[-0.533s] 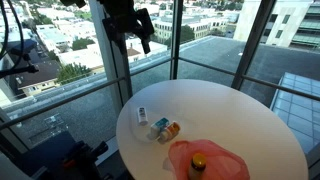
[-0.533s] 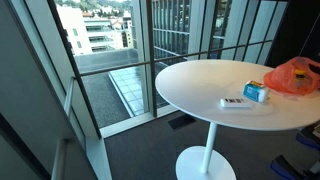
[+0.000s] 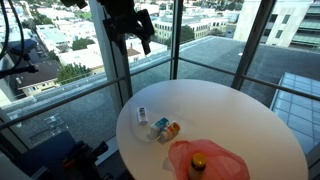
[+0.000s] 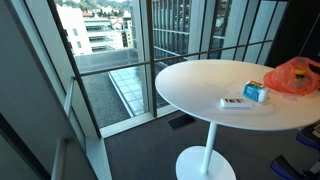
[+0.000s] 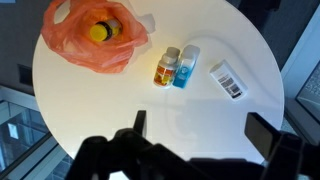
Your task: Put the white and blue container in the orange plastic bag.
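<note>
The white and blue container lies on the round white table, touching a small orange bottle. It also shows in both exterior views. The orange plastic bag lies crinkled on the table near them, with a yellow-topped item inside; it shows in both exterior views. My gripper is open and empty, high above the table, well away from the container. In an exterior view it hangs near the window frame.
A slim white item with a dark mark lies beside the container, also in both exterior views. Glass walls and window frames surround the table. The table stands on a single pedestal.
</note>
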